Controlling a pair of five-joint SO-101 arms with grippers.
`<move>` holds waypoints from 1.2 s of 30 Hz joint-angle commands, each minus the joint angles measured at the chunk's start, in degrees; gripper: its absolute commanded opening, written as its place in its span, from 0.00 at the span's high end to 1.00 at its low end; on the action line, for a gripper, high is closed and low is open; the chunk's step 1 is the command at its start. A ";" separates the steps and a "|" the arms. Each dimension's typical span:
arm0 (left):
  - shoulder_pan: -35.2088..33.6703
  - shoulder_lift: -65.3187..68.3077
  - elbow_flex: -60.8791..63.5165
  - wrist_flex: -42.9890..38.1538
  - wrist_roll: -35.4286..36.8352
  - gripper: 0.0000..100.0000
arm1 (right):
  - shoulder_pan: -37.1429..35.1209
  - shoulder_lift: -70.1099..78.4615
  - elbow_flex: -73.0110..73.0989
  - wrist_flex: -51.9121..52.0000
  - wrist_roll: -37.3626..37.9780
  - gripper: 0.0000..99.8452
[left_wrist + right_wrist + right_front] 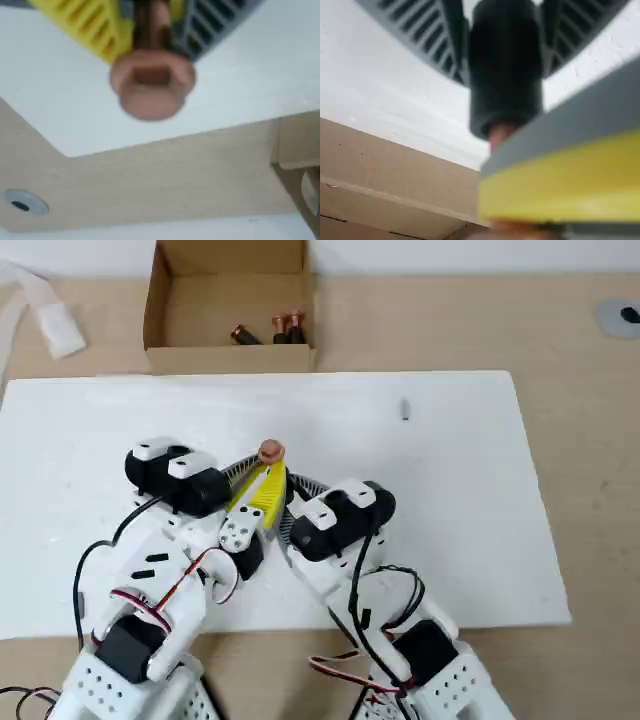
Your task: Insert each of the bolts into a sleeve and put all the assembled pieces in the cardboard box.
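Bolt [152, 82] looks like copper-coloured metal w/ a broad flat head. It's small, stiff, prob. light, and smooth enough to slip or twist if pinched off-centre. Best taken on the shank just behind the head, which is where the left pincer [152, 35] has it: yellow and grey jaws clenched on the shank, head poking out front.

Sleeve [506, 75] is a dark, rigid little tube, also light by the look. Take it round the middle so the mouth is left free. Right pincer [506, 50] is clamped on it that way, jaws only as wide as the tube.

Both pieces seem held just above the white board [470, 500], between the two arms. Bolt's shank runs into the sleeve's mouth; how deep, can't tell. Cardboard box [155, 320] sits beyond the board on the tabletop w/ a few done pieces [280, 332] inside.
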 commanded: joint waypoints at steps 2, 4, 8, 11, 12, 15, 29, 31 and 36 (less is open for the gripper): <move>0.18 -0.57 -5.80 4.66 -0.26 0.95 | 1.36 -8.31 -1.01 -0.26 -0.53 0.99; -0.26 -0.13 -8.00 8.53 1.05 0.88 | 1.36 -8.31 -1.45 -0.18 -0.53 0.99; -1.58 0.04 -12.92 17.41 8.00 0.81 | 1.36 -8.31 -1.71 -0.18 -0.53 0.99; -2.02 0.04 -15.56 21.45 7.74 0.81 | 1.45 -8.22 -1.63 -0.09 -0.53 0.99; -2.02 0.04 -16.44 22.59 7.74 0.81 | 1.45 -8.22 -1.63 -0.09 -0.53 0.99; -2.29 0.04 -19.52 25.23 7.38 0.81 | 3.30 -7.34 -1.98 -0.18 -0.53 0.99; -27.87 2.07 -15.30 25.32 -4.57 1.00 | 12.44 42.59 -38.73 -7.03 -0.26 0.99; -29.27 1.45 -13.54 25.23 -4.66 1.00 | 12.62 52.79 -46.73 -7.21 -0.26 0.99; -31.91 -1.80 -8.53 25.23 -4.75 1.00 | 13.85 75.91 -67.38 -7.38 -0.53 0.99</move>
